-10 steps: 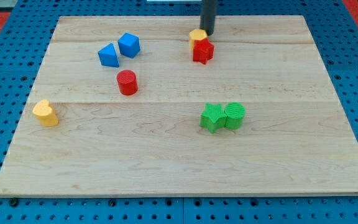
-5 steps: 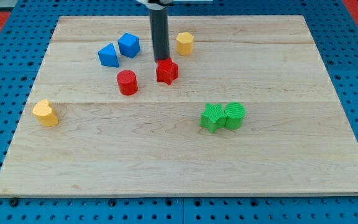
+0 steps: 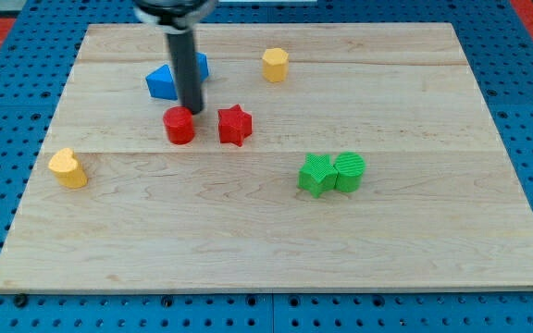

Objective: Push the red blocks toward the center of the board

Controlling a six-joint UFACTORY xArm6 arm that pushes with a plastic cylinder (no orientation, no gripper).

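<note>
My tip [image 3: 195,112]: touching the upper right edge of the red cylinder [image 3: 179,125]; rod rises toward 12 o'clock, hiding part of the blue blocks [image 3: 163,82]
Fingers: none on this rig, a bare rod only, so no state to record
Red cylinder: left of board centre on the counter [image 3: 266,240]
Red star block [image 3: 234,125]: at 3 o'clock of the cylinder, near but apart
Yellow block [image 3: 275,64]: 1 o'clock of the star
Yellow block at the left edge [image 3: 68,167]: 8 o'clock of the cylinder
Green pair [image 3: 331,173]: touching, 4 o'clock of the star
</note>
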